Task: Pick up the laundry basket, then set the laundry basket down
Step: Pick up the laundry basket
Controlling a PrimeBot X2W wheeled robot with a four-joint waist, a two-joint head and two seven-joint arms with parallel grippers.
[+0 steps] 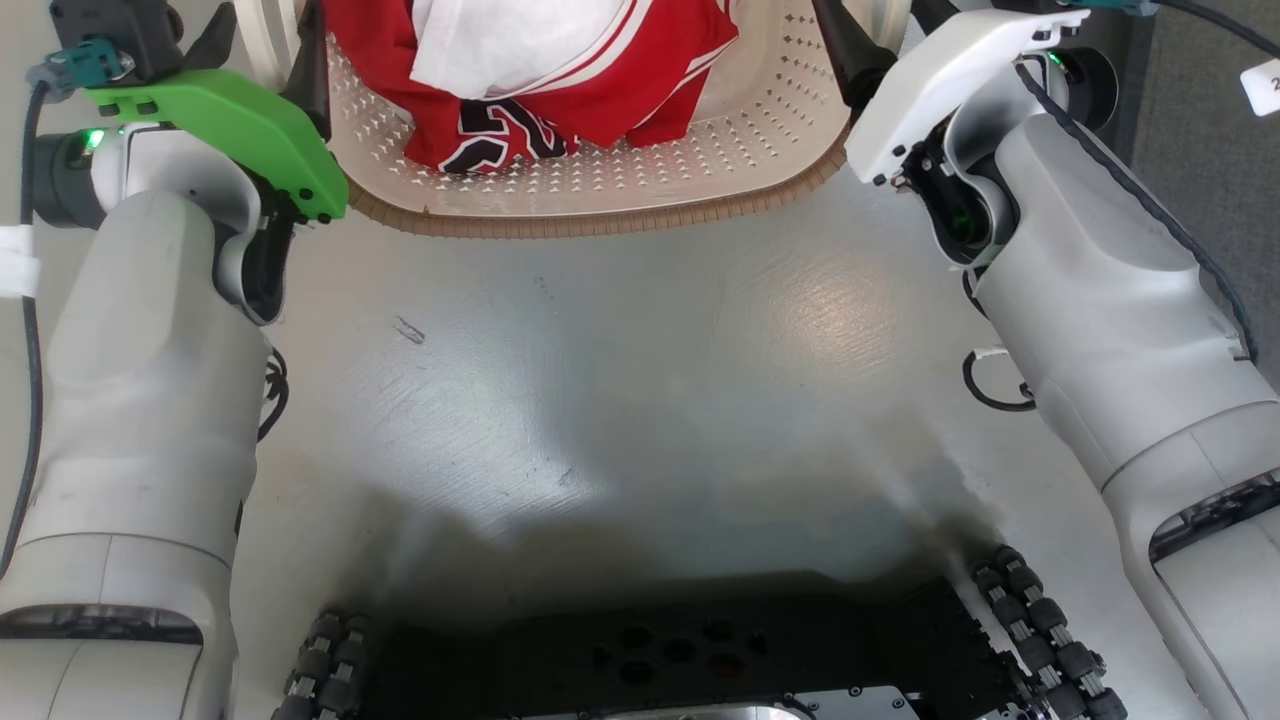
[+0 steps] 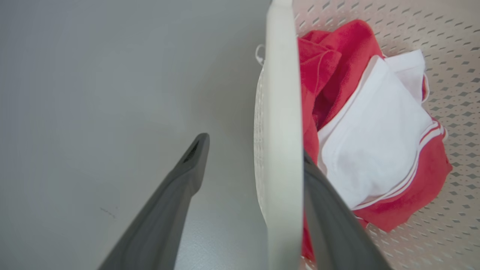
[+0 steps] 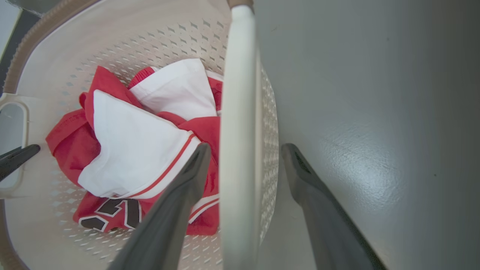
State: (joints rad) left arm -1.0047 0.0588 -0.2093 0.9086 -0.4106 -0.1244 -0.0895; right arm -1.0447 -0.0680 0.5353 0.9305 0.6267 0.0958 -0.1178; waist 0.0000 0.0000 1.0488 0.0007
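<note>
My L gripper and R gripper each straddle a handle of the basket, jaws apart, not clamped. Basket's prob sitting on the floor, clothes inside.

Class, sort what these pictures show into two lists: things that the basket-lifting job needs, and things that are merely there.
Belongs to the job:
laundry basket
left handle
right handle
left gripper, open astride its handle
right gripper, open astride its handle

Merely there:
red and white clothes inside the basket
grey floor
wheeled base
</note>
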